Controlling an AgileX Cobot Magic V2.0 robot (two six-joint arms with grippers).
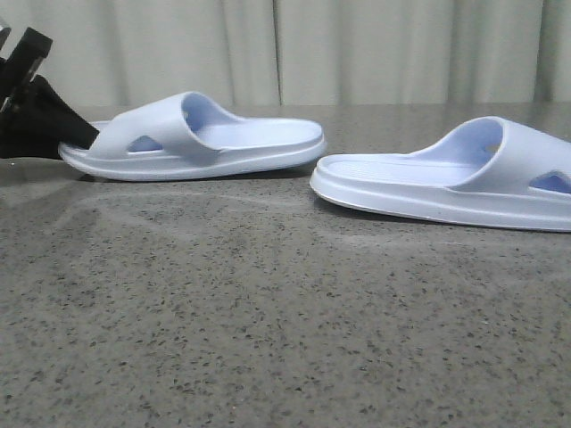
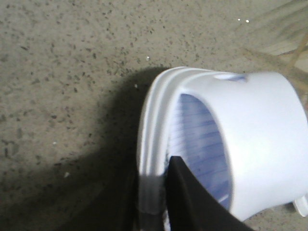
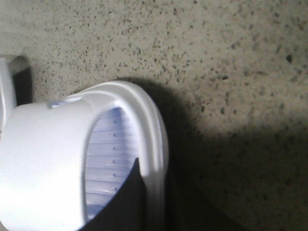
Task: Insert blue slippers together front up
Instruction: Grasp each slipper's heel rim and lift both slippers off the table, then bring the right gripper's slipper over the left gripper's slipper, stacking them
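Observation:
Two pale blue slippers lie heel to heel on the speckled table, soles down. The left slipper (image 1: 205, 147) points its toe left, with its heel end slightly raised. My left gripper (image 1: 76, 143) is shut on its toe rim. In the left wrist view one finger (image 2: 192, 202) lies on the footbed in front of the strap (image 2: 260, 134), the other under the sole. The right slipper (image 1: 446, 178) points its toe right, off the frame. My right gripper (image 3: 156, 202) is shut on its sole rim (image 3: 154, 144), one finger (image 3: 127, 202) on the footbed, the other hidden in shadow.
The grey speckled stone table (image 1: 268, 312) stretches wide in front of the slippers. A pale curtain (image 1: 357, 45) hangs behind the table. A small gap separates the two heels. The other slipper's edge (image 3: 5, 86) shows in the right wrist view.

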